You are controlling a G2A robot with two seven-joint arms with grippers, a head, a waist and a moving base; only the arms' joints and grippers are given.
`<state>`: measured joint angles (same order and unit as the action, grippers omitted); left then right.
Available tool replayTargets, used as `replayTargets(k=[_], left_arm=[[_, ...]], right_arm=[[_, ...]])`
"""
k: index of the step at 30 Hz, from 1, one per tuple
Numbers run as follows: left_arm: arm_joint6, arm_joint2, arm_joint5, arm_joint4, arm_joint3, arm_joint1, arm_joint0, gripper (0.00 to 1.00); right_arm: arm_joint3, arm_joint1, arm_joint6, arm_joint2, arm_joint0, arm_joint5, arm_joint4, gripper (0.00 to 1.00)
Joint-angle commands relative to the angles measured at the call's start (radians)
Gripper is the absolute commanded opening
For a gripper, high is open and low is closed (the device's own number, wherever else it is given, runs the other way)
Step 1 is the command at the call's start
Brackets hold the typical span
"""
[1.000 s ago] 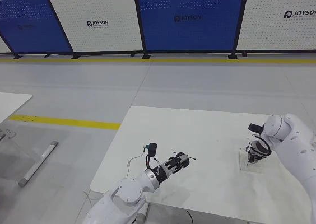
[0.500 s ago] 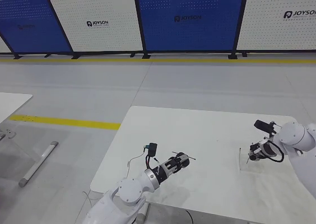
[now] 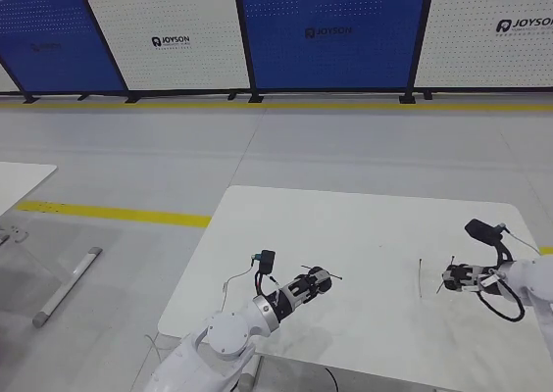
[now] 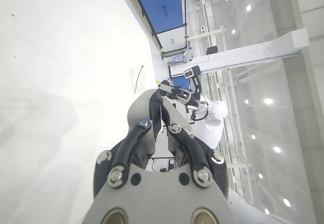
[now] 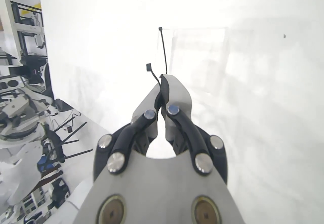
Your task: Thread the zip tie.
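Note:
My right gripper (image 3: 450,277) (image 5: 161,81) hangs low over the table's right side, shut on a black zip tie (image 5: 152,72) whose square head sticks out past the fingertips. A second black zip tie (image 3: 420,275) (image 5: 163,49) (image 4: 138,79) lies flat on the white table (image 3: 355,225), just ahead of that gripper. My left gripper (image 3: 316,280) (image 4: 161,99) sits near the table's front left, shut on another thin zip tie (image 3: 324,273) that crosses its fingertips. The two grippers are far apart.
A clear plastic sheet (image 5: 200,55) lies on the table beside the loose zip tie. A small black and green connector on a cable (image 3: 265,261) rides on my left arm. The table's front edge is close to the left gripper.
My right arm has swung out to the right and risen, turning its gripper from pointing down at the sheet to pointing down at a slant, with a zip tie in it. The left arm has stayed still.

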<state>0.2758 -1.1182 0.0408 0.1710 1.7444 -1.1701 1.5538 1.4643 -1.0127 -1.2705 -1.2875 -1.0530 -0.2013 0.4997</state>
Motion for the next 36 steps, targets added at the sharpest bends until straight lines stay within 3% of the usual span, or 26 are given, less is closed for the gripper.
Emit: replayTargets(k=[1,6,9,14,18,20,24,36], left_arm=[[0.000,0.000,0.000,0.000,0.000,0.000,0.000,0.00],[0.000,0.000,0.000,0.000,0.000,0.000,0.000,0.00],[0.000,0.000,0.000,0.000,0.000,0.000,0.000,0.00],[0.000,0.000,0.000,0.000,0.000,0.000,0.000,0.00],[0.000,0.000,0.000,0.000,0.000,0.000,0.000,0.00],[0.000,0.000,0.000,0.000,0.000,0.000,0.000,0.00],[0.000,0.000,0.000,0.000,0.000,0.000,0.000,0.00],[0.000,0.000,0.000,0.000,0.000,0.000,0.000,0.00]], right_arm=[[-0.001,0.000,0.001,-0.001,0.000,0.001,-0.003,0.00],[-0.001,-0.001,0.007,0.001,-0.003,0.003,-0.004,0.00],[0.009,-0.007,0.086,0.015,-0.029,0.003,-0.039,0.00],[0.161,-0.012,0.259,-0.047,-0.162,0.023,-0.212,0.00],[0.265,-0.012,0.329,-0.058,-0.250,0.051,-0.251,0.00],[0.271,-0.015,0.319,-0.032,-0.249,0.063,-0.277,0.00],[0.266,-0.028,0.399,0.054,-0.224,-0.001,-0.198,0.00],[0.264,-0.031,0.429,0.053,-0.234,0.007,-0.224,0.00]])
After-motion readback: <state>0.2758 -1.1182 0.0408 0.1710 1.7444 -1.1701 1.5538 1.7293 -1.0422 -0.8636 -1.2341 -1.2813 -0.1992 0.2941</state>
